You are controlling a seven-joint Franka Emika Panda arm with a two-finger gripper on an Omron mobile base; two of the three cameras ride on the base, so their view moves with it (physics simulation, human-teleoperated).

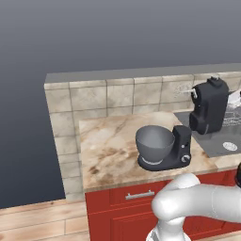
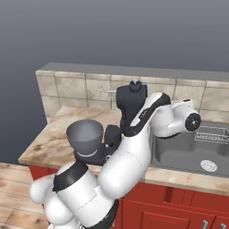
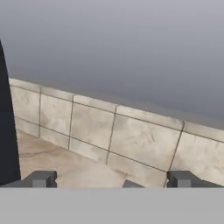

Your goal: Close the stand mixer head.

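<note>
The stand mixer (image 1: pixel 164 148) sits on the marble-patterned bench (image 1: pixel 108 141) above red cabinets (image 1: pixel 122 212), near the front edge, with its wide grey bowl (image 1: pixel 154 142) to the left of its short column (image 1: pixel 182 143), which carries a small round knob. The stand mixer head (image 1: pixel 209 106) is tilted up and back, standing nearly upright above and behind the column, its silvery wire whisk (image 1: pixel 186 90) poking out at the top against the tiled backsplash (image 1: pixel 117 94). From the right base view the head (image 2: pixel 130 105) rises behind the arm's white elbow, and a steel sink (image 2: pixel 197 156) lies to the right of the mixer. In the hand view the gripper (image 3: pixel 111 179) has its two dark fingertips (image 3: pixel 41 178) spread wide apart, pinching nothing, facing the backsplash tiles; a dark edge, likely the mixer head (image 3: pixel 6 131), fills the left border just beside the left fingertip.
</note>
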